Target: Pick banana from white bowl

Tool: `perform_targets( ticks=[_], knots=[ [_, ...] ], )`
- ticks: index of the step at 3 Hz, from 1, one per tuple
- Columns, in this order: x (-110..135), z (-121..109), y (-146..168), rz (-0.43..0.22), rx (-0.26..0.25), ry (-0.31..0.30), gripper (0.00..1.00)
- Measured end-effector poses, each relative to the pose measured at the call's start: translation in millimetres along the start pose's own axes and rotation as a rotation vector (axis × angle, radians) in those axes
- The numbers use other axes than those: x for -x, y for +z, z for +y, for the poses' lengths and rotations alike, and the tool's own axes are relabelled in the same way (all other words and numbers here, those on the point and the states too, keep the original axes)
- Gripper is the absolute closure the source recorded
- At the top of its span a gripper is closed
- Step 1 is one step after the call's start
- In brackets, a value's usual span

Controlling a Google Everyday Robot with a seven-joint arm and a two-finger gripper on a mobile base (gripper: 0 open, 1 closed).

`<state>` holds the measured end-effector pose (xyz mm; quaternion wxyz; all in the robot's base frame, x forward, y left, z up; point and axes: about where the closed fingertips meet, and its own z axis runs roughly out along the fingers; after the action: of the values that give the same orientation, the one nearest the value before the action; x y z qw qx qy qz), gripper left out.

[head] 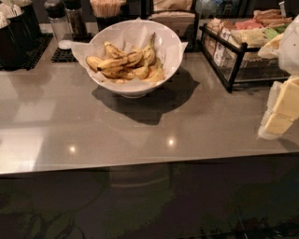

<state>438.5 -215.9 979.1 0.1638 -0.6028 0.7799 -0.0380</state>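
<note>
1. While the gripper [281,108] hung at the right edge of the frame, pale yellow and white, I could not tell whether it was released or clenched.
2. It was well apart from the bowl [133,88], which stood in the upper middle of the frame on a grey counter [93,126].
3. Crumpled white paper [135,35] lined the bowl.
4. Bananas [126,63], yellow with brown patches, lay heaped inside it, one stem pointing up toward the upper right.
5. A black rack [229,70] of packets stood in the upper right, just beside the bowl.
6. Dark containers [18,32] filled the upper left, with two shakers [58,21] and a cup of sticks [107,9] along the top edge.
</note>
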Motion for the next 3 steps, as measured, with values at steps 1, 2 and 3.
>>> perform_targets(
  ticks=[1,2,3],
  knots=[
    [0.0,0.0,0.0,0.0,0.0,0.0,0.0],
    [10.8,-9.2,-1.4,-0.024,0.003,-0.029,0.0],
    [44.0,-30.5,9.6,-0.079,0.071,-0.151,0.0]
  ],
)
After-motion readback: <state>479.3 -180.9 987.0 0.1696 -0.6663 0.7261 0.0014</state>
